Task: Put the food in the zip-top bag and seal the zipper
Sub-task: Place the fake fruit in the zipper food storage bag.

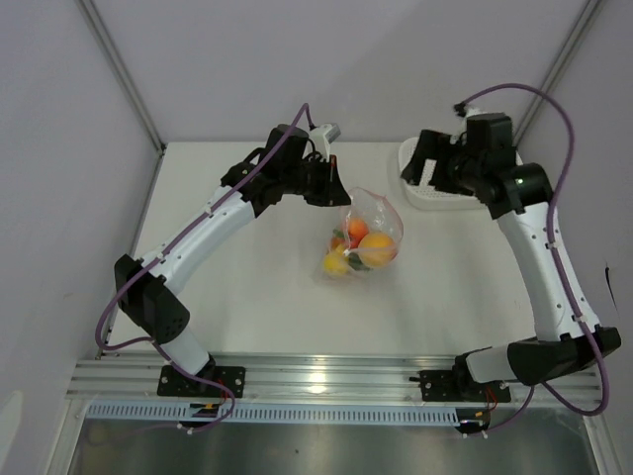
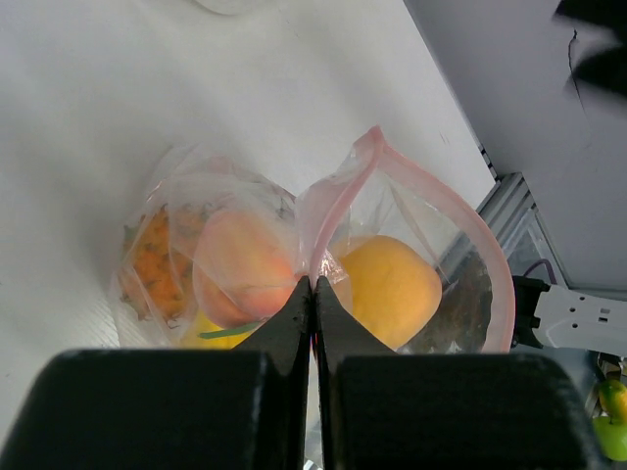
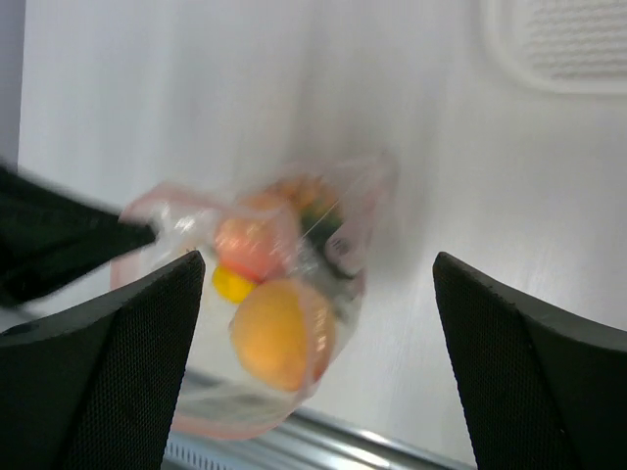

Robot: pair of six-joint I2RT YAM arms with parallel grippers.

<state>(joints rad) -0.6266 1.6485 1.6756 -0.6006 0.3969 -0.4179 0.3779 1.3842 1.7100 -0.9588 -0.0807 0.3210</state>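
The clear zip-top bag (image 1: 371,220) lies mid-table with the food inside: an orange round fruit (image 1: 378,247), a yellow one (image 1: 336,263) and a pink-orange peach (image 1: 357,231). My left gripper (image 1: 338,194) is shut on the bag's rim at its far left corner. In the left wrist view its jaws (image 2: 313,292) pinch the plastic between a peach (image 2: 245,264) and an orange-yellow fruit (image 2: 392,289); the pineapple (image 2: 157,259) sits further left. The pink zipper (image 2: 460,212) curves round a gaping mouth. My right gripper (image 1: 423,170) hangs open and empty to the bag's right.
A white mesh basket (image 1: 435,195) stands at the back right, under my right gripper, and shows at the top of the right wrist view (image 3: 558,44). The aluminium rail (image 1: 316,376) runs along the near table edge. Grey walls close in the left, back and right.
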